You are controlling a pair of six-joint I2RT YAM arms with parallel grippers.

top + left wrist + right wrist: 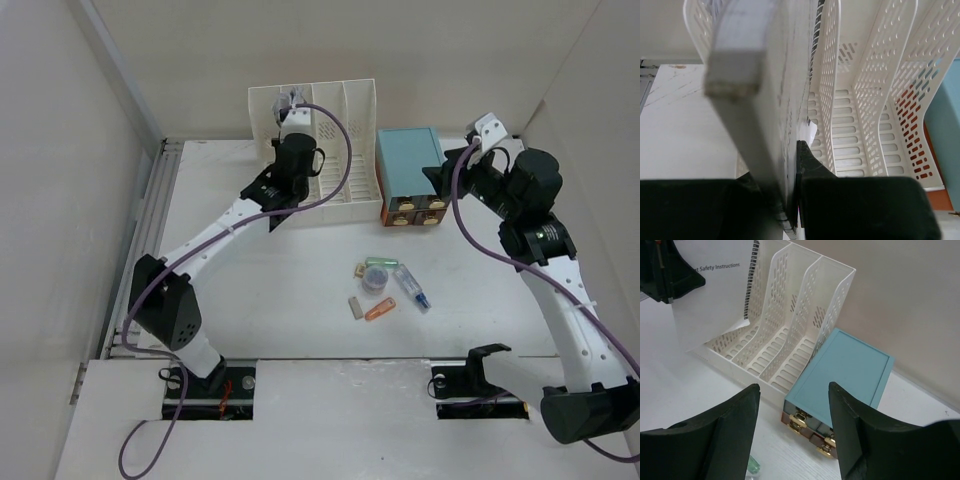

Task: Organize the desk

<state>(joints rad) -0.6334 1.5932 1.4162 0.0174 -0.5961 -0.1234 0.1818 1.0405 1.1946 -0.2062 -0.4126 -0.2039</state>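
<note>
The desk point(260, 290) is a white tabletop. My left gripper point(288, 106) is at the left end of the white slotted file rack point(345, 130), shut on a spiral-bound white booklet point(710, 300) that is held up at the rack's left part. In the left wrist view the booklet point(785, 75) is edge-on between the shut jaws of my left gripper point(794, 165). My right gripper point(794, 387) is open and empty, hovering above the front of the light-blue drawer box point(850, 365). It also shows in the top view point(440, 175).
Several small items lie mid-desk: a green-capped clear piece point(376, 270), a clear pen-like tube point(412, 288), an orange piece point(380, 310) and a tan eraser point(355, 307). The drawer box point(408, 160) stands right of the rack. A grey rail point(150, 220) runs along the left edge.
</note>
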